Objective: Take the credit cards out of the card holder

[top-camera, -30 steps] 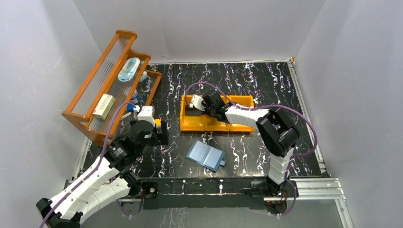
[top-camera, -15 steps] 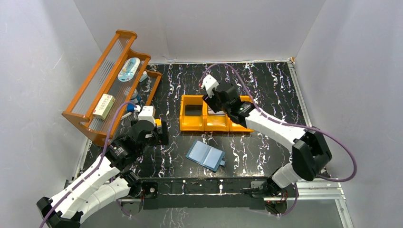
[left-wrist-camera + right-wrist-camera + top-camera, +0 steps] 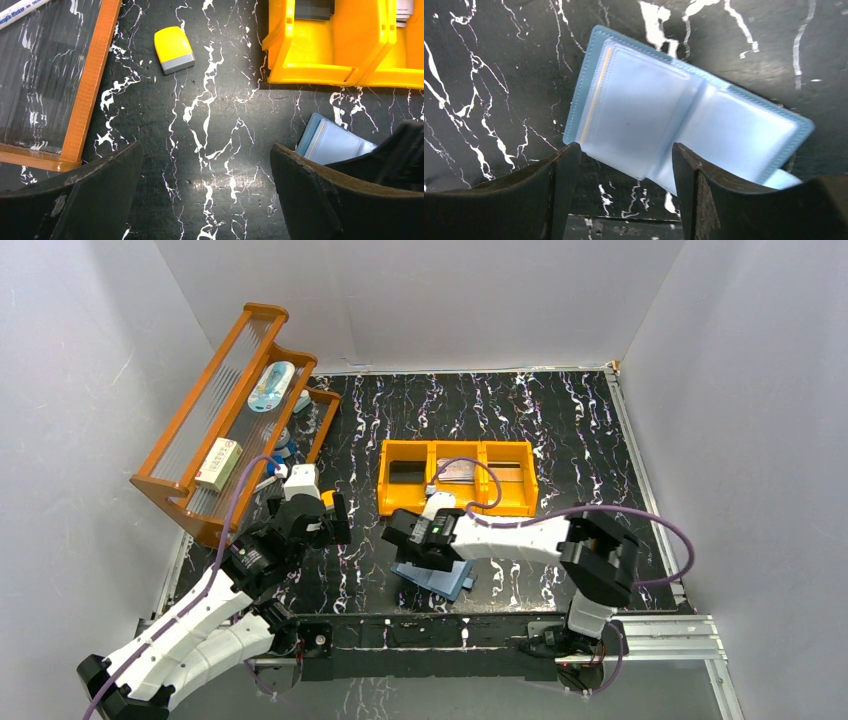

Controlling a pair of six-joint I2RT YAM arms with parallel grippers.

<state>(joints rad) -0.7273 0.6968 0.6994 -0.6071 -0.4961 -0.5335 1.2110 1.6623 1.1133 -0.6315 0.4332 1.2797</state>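
From above, the card holder [image 3: 447, 583] lies open by the table's [image 3: 560, 420] near edge, under the right gripper [image 3: 412, 540]; greyish credit cards [image 3: 458, 471] sit in the orange bin's [image 3: 505, 502] middle compartment; left wrist: the left gripper [image 3: 204, 165] gapes wide, empty; right wrist: jaws apart over the card holder, gripping nothing.

Seen from above, the right end effector [image 3: 413, 545] covers the upper part of the card holder [image 3: 448, 581].

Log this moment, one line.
right gripper: open, over opened teal-blue bifold card holder | left gripper: open, empty | orange-tan plastic card: edge in pocket
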